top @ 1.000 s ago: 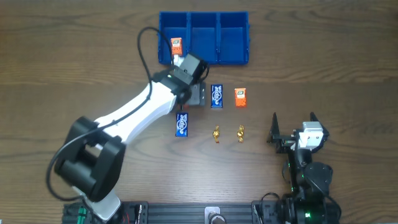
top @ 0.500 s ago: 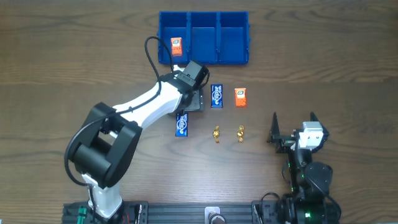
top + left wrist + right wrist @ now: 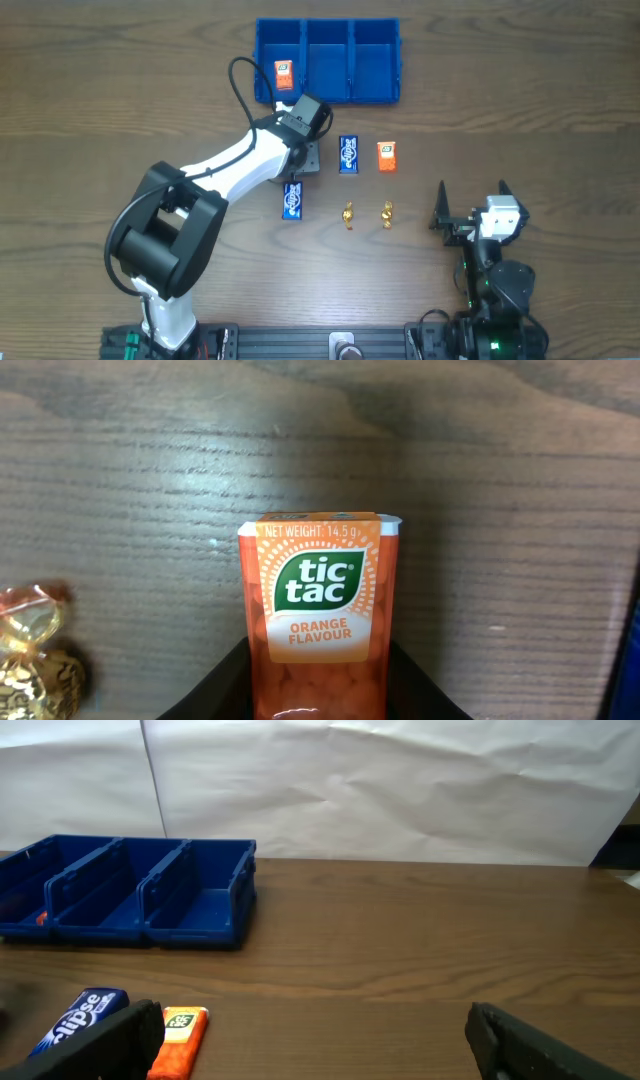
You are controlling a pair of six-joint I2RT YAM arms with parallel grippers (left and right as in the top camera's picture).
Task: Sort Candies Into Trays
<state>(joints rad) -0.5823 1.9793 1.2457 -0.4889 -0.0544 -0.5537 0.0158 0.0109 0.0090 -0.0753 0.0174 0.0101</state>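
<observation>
**Orange box pinched at one end**

Our left gripper (image 3: 320, 652) is clamped on the orange candy box (image 3: 322, 595), over the table (image 3: 130, 510) beside a gold candy (image 3: 35, 650). Gripped by one end only, the box could pivot loose on the blue tray (image 3: 328, 100) wall. Since a second ago the left arm's elbow has folded up. Our right gripper (image 3: 470, 205) sits parked, spread wide.

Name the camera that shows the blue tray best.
The top view: it looks straight down into the blue tray, so all three compartments show, one orange box in the leftmost. The right wrist view sees the tray side-on from afar, walls hiding much inside. The left wrist view faces a different orange pack.
</observation>
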